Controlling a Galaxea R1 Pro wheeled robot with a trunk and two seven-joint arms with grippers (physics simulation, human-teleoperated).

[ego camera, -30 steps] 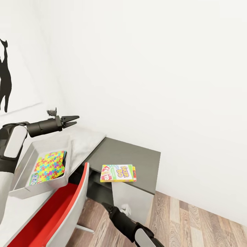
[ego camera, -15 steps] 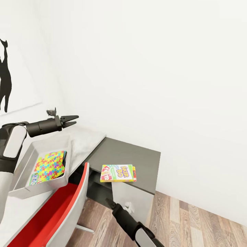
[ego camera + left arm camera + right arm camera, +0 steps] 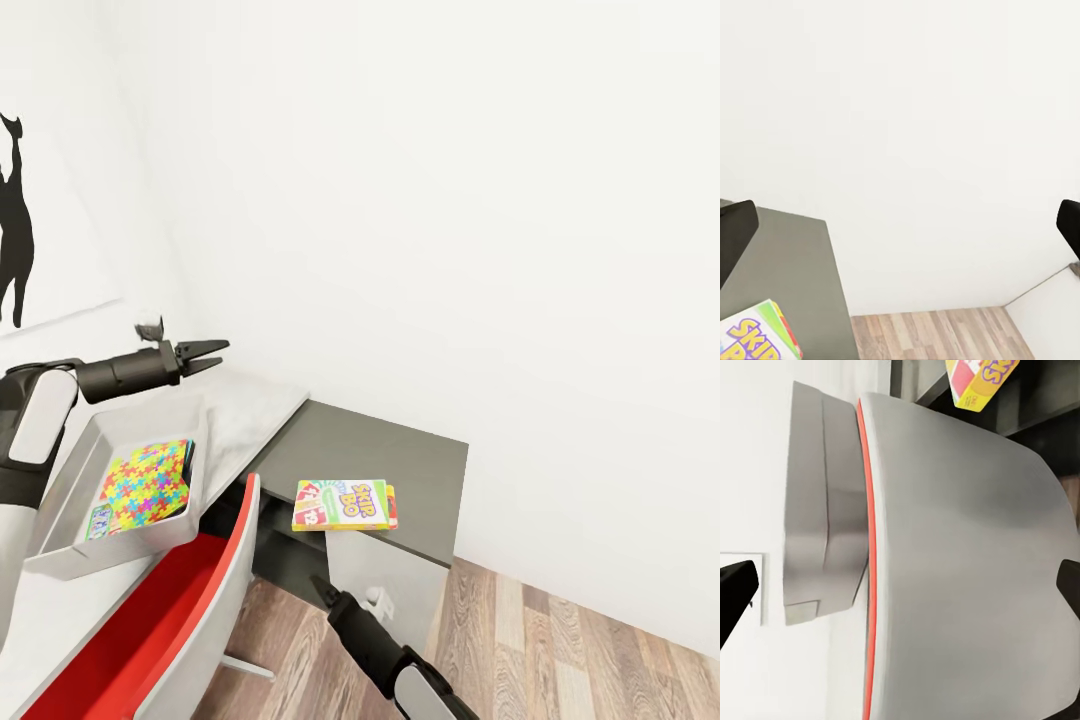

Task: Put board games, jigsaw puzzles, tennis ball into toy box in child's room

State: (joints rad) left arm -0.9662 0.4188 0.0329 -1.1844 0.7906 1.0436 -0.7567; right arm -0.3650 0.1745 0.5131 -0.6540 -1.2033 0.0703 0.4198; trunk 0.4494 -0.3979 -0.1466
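The light grey toy box (image 3: pixel 72 548) stands on the pale table (image 3: pixel 250 415). A jigsaw puzzle (image 3: pixel 145 485) lies in it, with the corner of a blue board game (image 3: pixel 99 521) under it. A yellow-green board game (image 3: pixel 345 504) lies on the dark-grey cabinet top (image 3: pixel 400 455), overhanging its front edge; its corner shows as the lettered box (image 3: pixel 754 337) and again (image 3: pixel 982 379). My left gripper (image 3: pixel 212 355) hangs open above the toy box's far end. My right gripper (image 3: pixel 318 585) is open, low in front of the cabinet, beside the chair. The tennis ball and the bed are out of view.
A red chair with a grey back (image 3: pixel 190 620) stands pushed against the table, right beside my right arm; its back (image 3: pixel 960 570) is close ahead of the right gripper. White walls close off the corner. A black silhouette poster (image 3: pixel 15 230) hangs at left. Wood-plank floor (image 3: pixel 560 640) lies at right.
My right arm has risen a little and shifted right, toward the cabinet's front edge. The left gripper has barely moved. The toys lie as before.
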